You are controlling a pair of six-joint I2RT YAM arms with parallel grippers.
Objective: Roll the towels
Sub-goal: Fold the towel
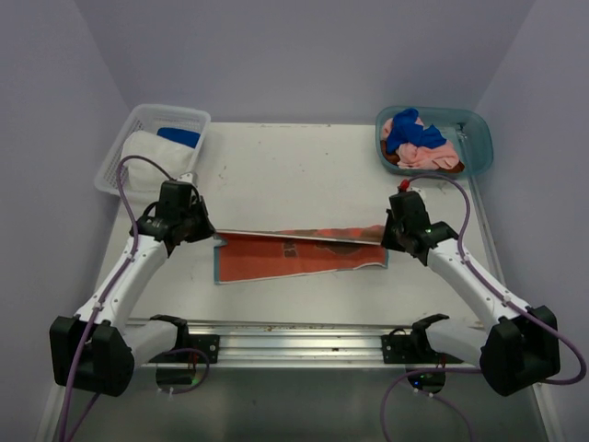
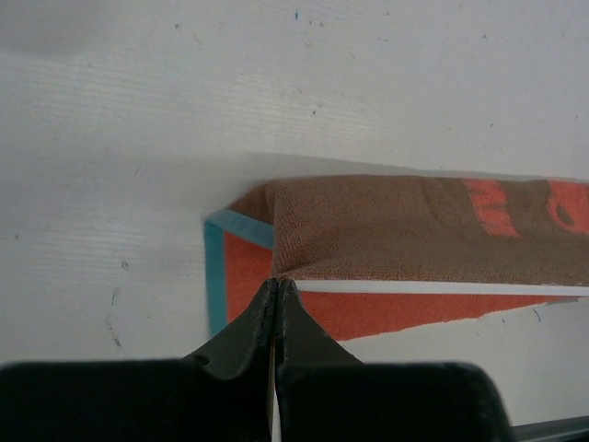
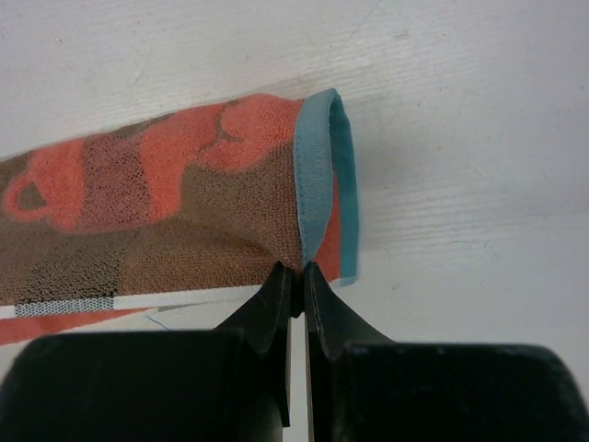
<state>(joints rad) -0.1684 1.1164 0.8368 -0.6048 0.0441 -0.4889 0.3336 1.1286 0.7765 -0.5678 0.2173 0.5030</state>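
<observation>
– Towel [image 1: 276,260] position?
– Mid-counter [image 1: 304,170], btw the two arms. Orange-brown print w/ teal hem. Near half lay flat; far edge was lifted off the surface and pulled taut from L to R.
– L gripper [image 2: 277,284]?
– Jaws together, clamped on the towel's left corner, right where the brown side folded over the orange. Teal hem showed just left of the tips.
– R gripper [image 3: 297,269]?
– Same: pinched tight on the right corner, at the teal hem, which looped over just beside the tips.
– Other cloths?
– Basket [image 1: 115,164] at the far-left corner held a white towel [image 1: 152,152] and a blue towel [image 1: 179,136], touching. Tub [image 1: 480,138] at the far-right corner held a heap: blue cloth [image 1: 405,129] on top, pink cloth [image 1: 433,152] next to it, brown cloth [image 1: 390,158] at the left wall. Couldn't tell how many in all.
– Grippers vs. basket & tub?
– Both well apart from them; each sat nearer its own side's container.
</observation>
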